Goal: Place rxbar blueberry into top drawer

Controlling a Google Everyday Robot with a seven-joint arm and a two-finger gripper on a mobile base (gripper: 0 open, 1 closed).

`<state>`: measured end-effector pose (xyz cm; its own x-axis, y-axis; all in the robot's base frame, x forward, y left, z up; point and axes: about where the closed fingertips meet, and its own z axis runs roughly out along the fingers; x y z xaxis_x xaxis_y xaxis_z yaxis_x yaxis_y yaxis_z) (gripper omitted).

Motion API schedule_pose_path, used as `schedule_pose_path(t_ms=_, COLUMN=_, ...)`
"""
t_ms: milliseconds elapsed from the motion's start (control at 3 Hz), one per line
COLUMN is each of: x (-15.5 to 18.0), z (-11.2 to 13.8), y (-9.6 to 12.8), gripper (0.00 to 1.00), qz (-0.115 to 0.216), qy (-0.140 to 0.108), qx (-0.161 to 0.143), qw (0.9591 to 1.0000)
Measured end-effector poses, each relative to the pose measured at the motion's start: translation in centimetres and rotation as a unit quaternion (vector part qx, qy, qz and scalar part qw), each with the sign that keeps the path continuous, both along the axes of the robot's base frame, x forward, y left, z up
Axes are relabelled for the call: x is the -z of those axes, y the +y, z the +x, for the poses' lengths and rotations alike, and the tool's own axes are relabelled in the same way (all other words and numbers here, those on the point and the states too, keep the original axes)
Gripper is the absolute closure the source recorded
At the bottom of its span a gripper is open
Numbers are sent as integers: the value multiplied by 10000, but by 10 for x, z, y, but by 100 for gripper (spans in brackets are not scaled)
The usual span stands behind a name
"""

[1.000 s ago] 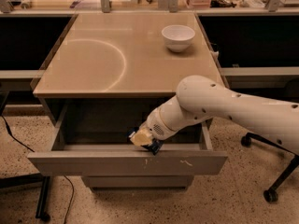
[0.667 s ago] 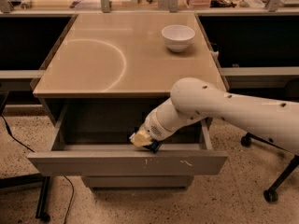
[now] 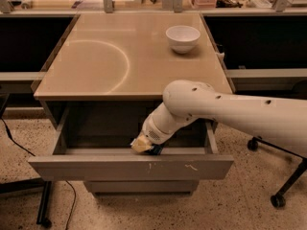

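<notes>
Currently my claw (image 3: 142, 144) is inside the top drawer (image 3: 96, 167), by its front wall, with the rxbar blueberry (image 3: 156, 150) at its tip; I cannot tell its grip.

No legible text; claw (image 3: 143, 145) inside top drawer (image 3: 96, 167)

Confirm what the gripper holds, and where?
Cannot be told: the gripper sits inside the grey-beige top drawer, the dark flat-wrapped snack bar at its tip; grip hidden.

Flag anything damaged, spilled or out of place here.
Nothing spilled or askew. Light scratches mark the front of the top drawer, and a pale curved mark crosses the table. The gripper sits inside the drawer, at the rxbar blueberry.
</notes>
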<state>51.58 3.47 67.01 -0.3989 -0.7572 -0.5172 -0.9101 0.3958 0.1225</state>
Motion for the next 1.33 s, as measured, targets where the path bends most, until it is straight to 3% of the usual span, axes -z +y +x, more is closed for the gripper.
schedule_pose_path(t_ms=333, x=17, z=-3, y=-14, gripper=100, qz=-239, qy=161, qx=-50, qw=9996)
schedule_pose_path(t_ms=1000, x=17, z=-3, y=-14, gripper=58, qz=-248, qy=164, qx=-51, qw=9995)
schedule_pose_path(t_ms=1333, x=19, z=-3, y=-20, gripper=35, qz=-48, qy=173, qx=-66, qw=9998)
